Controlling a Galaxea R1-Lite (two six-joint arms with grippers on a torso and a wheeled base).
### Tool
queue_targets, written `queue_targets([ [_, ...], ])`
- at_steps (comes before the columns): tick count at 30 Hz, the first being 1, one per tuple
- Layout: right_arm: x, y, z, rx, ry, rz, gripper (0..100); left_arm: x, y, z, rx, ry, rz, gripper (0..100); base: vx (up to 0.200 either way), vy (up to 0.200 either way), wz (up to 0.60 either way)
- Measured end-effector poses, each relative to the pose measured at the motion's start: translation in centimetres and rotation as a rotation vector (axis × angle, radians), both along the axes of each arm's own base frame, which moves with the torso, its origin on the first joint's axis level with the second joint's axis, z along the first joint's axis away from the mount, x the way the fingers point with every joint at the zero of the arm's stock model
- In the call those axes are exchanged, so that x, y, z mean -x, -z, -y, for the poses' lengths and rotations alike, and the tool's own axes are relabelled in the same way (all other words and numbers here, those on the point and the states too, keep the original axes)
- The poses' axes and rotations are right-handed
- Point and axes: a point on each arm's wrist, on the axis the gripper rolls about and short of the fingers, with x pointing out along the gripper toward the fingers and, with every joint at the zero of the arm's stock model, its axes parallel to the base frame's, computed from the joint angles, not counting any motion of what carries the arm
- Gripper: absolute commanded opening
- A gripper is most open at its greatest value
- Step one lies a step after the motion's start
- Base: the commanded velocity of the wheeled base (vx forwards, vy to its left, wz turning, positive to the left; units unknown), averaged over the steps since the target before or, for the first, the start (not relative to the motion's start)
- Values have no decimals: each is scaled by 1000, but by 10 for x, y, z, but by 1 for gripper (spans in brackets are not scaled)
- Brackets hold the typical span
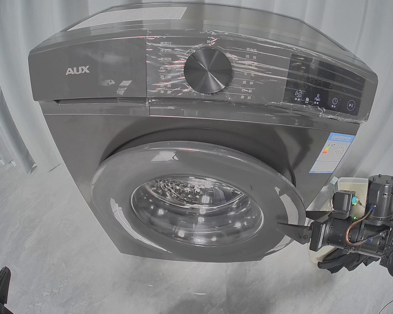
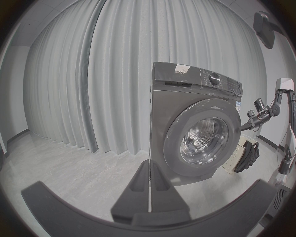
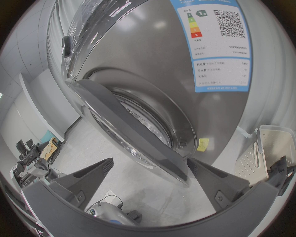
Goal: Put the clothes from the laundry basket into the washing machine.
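Left claw: your left gripper hangs low over open floor, fingers clenched on nothing.
Machine: one washing machine; its door is ajar.
Right claw: your right gripper is spread, straddling the door's right edge.
Clothes: one dark bundle draped over the one laundry basket, just right of that claw.

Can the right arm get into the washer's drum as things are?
Probably not yet: the door is only ajar and covers most of the drum opening; the right tool is open around the door's edge.
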Motion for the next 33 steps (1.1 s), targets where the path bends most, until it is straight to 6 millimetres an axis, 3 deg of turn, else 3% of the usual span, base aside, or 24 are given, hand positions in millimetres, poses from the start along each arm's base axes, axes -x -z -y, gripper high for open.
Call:
queue_targets([
  [7, 14, 0, 6, 2, -3, 7, 100, 0, 0, 0, 0, 0, 0, 0, 0, 0, 0],
  [14, 16, -2, 0, -2, -28, 16, 100, 0, 0, 0, 0, 0, 0, 0, -171, 0, 0],
  [24, 22, 12, -8, 17, -72, -41, 100, 0, 0, 0, 0, 0, 0, 0, 0, 0, 0],
  [33, 27, 8, -6, 12, -73, -19, 100, 0, 0, 0, -1, 0, 0, 0, -67, 0, 0],
])
